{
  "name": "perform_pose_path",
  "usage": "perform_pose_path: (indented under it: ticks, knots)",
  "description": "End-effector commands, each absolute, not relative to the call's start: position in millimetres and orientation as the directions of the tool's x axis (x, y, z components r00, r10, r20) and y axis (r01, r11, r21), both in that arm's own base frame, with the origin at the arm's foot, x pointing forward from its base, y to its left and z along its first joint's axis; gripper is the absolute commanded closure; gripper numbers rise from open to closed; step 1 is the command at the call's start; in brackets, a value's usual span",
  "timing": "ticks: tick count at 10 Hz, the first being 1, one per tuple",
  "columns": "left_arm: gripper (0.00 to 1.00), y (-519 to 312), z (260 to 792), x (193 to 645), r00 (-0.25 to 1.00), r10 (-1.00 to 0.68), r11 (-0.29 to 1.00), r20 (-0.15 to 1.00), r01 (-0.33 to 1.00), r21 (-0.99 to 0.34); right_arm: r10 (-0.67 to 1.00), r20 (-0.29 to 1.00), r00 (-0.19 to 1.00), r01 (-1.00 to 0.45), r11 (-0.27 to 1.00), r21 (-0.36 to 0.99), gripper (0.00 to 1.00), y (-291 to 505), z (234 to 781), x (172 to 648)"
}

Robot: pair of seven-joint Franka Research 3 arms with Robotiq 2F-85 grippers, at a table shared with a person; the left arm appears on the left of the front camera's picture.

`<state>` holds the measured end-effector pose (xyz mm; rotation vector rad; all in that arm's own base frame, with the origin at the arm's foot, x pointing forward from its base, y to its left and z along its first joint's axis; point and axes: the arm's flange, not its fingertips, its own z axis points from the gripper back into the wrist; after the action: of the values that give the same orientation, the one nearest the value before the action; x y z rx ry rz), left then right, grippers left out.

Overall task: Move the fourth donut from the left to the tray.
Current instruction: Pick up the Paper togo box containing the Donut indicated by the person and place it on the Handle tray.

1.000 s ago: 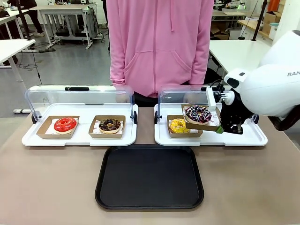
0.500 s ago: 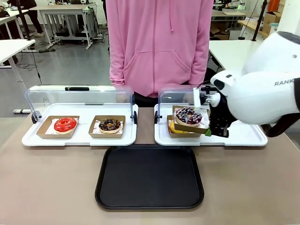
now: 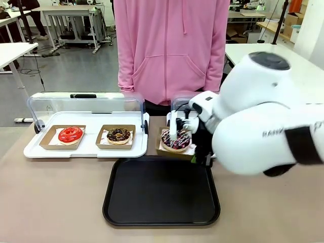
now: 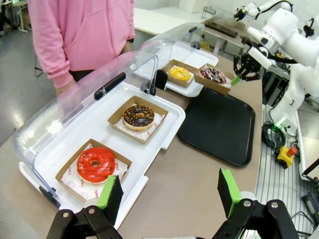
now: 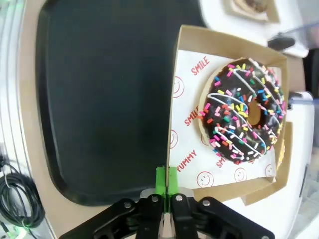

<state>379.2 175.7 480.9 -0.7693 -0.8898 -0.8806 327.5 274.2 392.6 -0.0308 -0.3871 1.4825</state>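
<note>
The fourth donut [image 3: 175, 138], chocolate-glazed with white stripes and coloured sprinkles, rides in its brown cardboard holder [image 5: 225, 186] above the far edge of the black tray [image 3: 162, 212]. My right gripper [image 3: 196, 155] is shut on the holder's edge; in the right wrist view the green pads [image 5: 166, 180] pinch the cardboard rim, with the donut [image 5: 243, 119] to the right and the tray [image 5: 99, 99] below on the left. The left wrist view shows the donut [image 4: 213, 74] held aloft by the right gripper [image 4: 234, 79] beyond the tray [image 4: 219, 124]. My left gripper [image 4: 169, 194] is open and holds nothing.
A white tray with a clear lid [image 3: 86, 149] at the left holds a red donut [image 3: 70, 134] and a chocolate crumb donut [image 3: 119, 134]. A yellow donut [image 4: 179, 73] sits in the second white tray. A person in a pink hoodie [image 3: 172, 50] stands at the far side.
My right gripper has carried the donut in its holder leftward, from above the right white tray to the far edge of the black tray. The right arm now covers the right white tray.
</note>
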Motion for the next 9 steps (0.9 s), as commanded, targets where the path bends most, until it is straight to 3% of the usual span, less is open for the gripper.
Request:
perform_pose_path:
  ticks: [1, 9]
  knots:
    - [0.0, 177, 482, 379, 0.327, -0.317, 0.416, 0.891, 0.891, -0.179, 0.978, 0.204, 0.031, -0.95, 0.092, -0.298, 0.98, 276, 354, 271]
    - [0.0, 177, 482, 379, 0.327, -0.317, 0.416, 0.891, 0.891, -0.179, 0.984, 0.176, -0.01, -0.967, 0.035, -0.251, 0.98, 296, 290, 225]
